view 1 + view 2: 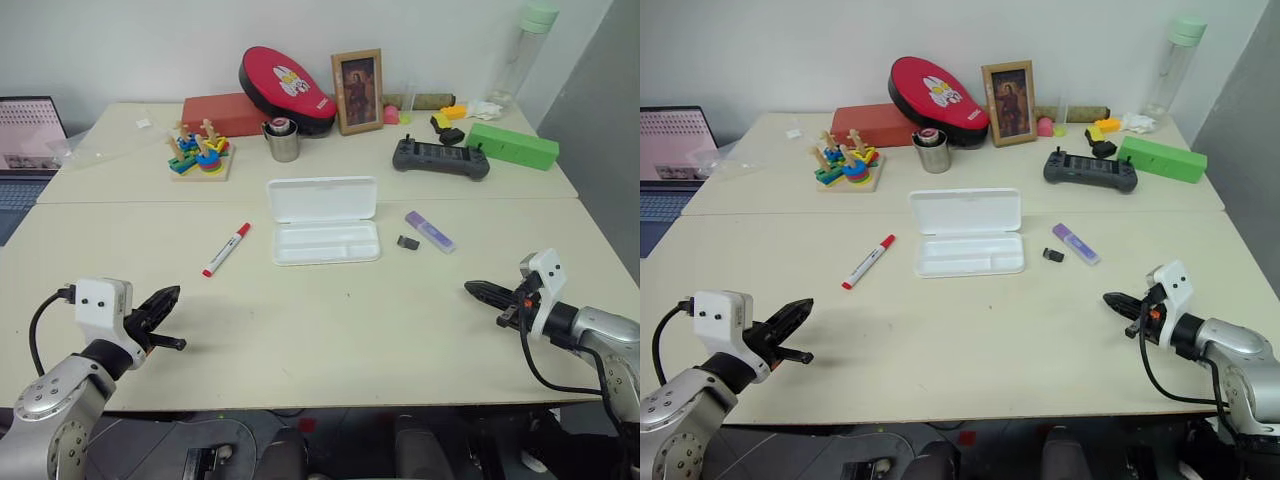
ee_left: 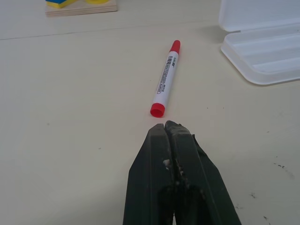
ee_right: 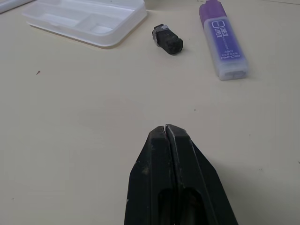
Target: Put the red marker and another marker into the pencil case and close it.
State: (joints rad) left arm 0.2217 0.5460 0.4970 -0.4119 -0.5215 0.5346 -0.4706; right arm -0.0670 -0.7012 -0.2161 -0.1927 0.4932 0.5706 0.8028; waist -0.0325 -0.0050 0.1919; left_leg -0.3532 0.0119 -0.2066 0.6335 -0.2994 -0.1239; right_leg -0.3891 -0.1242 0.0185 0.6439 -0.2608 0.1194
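1. Centrally on the beige table (image 1: 330,310): white pencil case (image 1: 326,241), lid swung open toward the far side, compartmented tray bare.
2. Left of the case, apart from it: red marker (image 1: 227,249), lying flat and slanted, cap on.
3. Right of the case: lavender highlighter (image 1: 429,230), flat on the table, with a small black block (image 1: 408,242) between it and the tray, touching neither.
4. Near the front left edge: left gripper (image 1: 166,300), fingers pressed together, holding nothing, pointed toward the red marker but short of it.
5. Near the front right edge: right gripper (image 1: 482,291), fingers likewise pinched together and bare, aimed toward the black block and highlighter, well apart from both.
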